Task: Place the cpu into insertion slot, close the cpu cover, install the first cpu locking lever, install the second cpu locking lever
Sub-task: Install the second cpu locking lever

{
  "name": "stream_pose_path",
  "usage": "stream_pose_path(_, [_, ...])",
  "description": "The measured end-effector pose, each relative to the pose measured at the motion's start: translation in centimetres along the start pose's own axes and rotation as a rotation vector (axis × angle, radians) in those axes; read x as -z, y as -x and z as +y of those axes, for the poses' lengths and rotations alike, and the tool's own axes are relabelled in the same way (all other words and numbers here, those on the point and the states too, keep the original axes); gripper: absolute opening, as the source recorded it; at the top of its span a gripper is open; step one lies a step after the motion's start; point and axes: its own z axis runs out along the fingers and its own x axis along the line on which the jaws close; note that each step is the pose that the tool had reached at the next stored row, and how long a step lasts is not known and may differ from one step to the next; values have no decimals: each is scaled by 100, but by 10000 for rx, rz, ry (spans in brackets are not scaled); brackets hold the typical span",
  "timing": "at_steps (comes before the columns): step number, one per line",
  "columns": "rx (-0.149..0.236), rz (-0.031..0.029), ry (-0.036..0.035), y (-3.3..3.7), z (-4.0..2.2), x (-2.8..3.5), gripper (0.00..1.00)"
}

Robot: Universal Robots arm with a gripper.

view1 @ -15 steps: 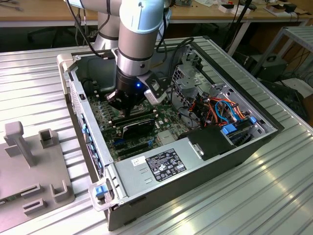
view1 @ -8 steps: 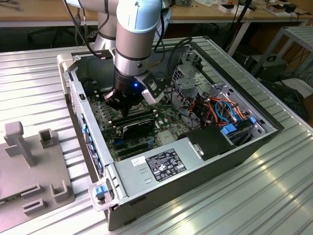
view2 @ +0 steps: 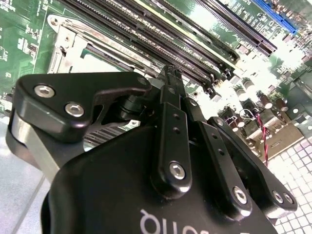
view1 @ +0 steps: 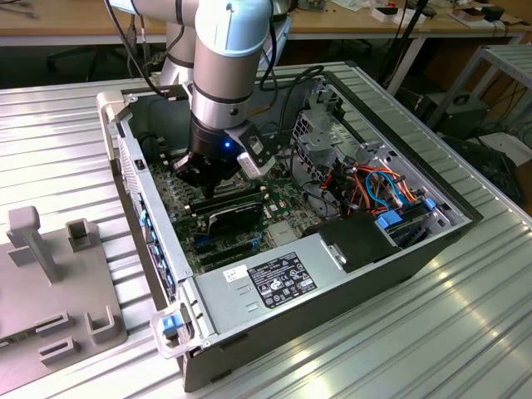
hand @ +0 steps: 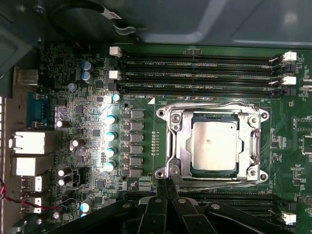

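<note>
Socket hidden behind the arm (view1: 224,66) in the exterior view; levers hard to trace, thin wires along the frame edges. In the first wrist view, cpu (hand: 215,146) flat in the slot (hand: 171,146), silver top up, framed by the cover (hand: 211,116) lying closed over it, window around the chip. Slightly longer side running at right angles to the memory slots (hand: 195,68). Arm reaching steeply down into the open case (view1: 416,249) on the table (view1: 465,332), wrist over the green board (hand: 141,146). Fingers (hand: 164,191) pressed together, tips meeting, holding nothing, just beside the socket's edge, between it and a row of memory slots.
</note>
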Motion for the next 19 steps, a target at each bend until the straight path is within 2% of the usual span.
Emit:
stream_pose_path(6, [5,-2,12,-1,0,-11,11])
stream_pose_path(10, [14,-2,48,-11,5,-28,11])
stream_pose_path(11, [17,-2,63,-11,8,-36,11])
stream_pose_path(14, [24,-3,170,-11,20,-66,11])
stream_pose_path(19, [34,-5,258,-12,27,-95,11])
